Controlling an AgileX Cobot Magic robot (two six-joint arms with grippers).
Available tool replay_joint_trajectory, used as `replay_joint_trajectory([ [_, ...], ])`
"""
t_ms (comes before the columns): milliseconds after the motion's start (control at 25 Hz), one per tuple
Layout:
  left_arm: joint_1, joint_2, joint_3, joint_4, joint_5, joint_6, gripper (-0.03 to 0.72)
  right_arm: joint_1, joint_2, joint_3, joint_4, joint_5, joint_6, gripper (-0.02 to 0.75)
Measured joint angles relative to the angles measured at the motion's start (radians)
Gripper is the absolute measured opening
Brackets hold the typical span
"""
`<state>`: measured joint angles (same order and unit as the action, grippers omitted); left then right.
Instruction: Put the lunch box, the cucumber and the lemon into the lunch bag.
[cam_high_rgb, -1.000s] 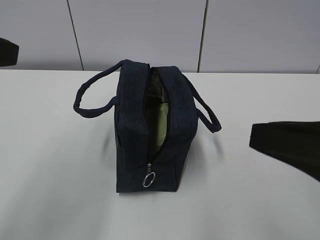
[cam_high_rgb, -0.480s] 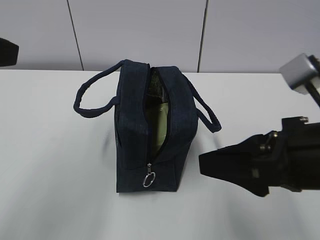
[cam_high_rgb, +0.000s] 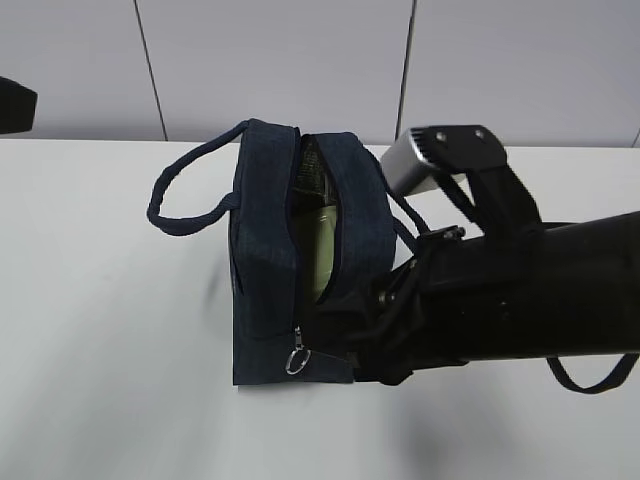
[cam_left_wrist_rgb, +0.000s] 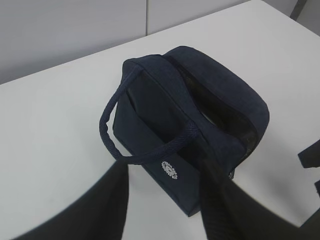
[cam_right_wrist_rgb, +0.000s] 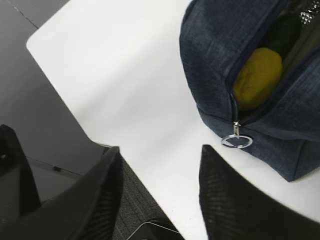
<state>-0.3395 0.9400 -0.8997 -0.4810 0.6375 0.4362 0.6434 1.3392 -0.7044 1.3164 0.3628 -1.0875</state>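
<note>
the lunch bag (cam_high_rgb: 300, 270) stands upright on the white desk (cam_high_rgb: 110, 380), its top zipper undone and the mouth gaping. inside the bag, the lemon (cam_right_wrist_rgb: 257, 77) sits just behind the open end of the zipper, with the dark green cucumber (cam_right_wrist_rgb: 285, 32) beyond it, deeper in the bag. a pale green surface shows through the opening in the exterior view, probably the lunch box (cam_high_rgb: 320, 250), though only a strip of it shows. the metal ring pull (cam_right_wrist_rgb: 235, 141) hangs at the bag's near lower end. the right gripper (cam_right_wrist_rgb: 160, 195) hovers close to that end of the bag, its fingers parted and holding nothing, the ring just beyond them. the left gripper (cam_left_wrist_rgb: 165, 210) hangs beside the bag's logo side, fingers apart and empty.
</note>
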Motion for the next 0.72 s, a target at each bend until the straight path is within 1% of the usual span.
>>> replay_joint_trajectory([
  [240,0.0,0.0,0.0,0.002,0.0,0.0,0.321,0.028,0.081,-0.003,0.007,-0.051,-0.002,0.366],
  [720,0.0,0.0,0.0,0.017,0.0,0.0,0.321,0.033,0.267,-0.085,0.122,-0.052,-0.002,0.351],
])
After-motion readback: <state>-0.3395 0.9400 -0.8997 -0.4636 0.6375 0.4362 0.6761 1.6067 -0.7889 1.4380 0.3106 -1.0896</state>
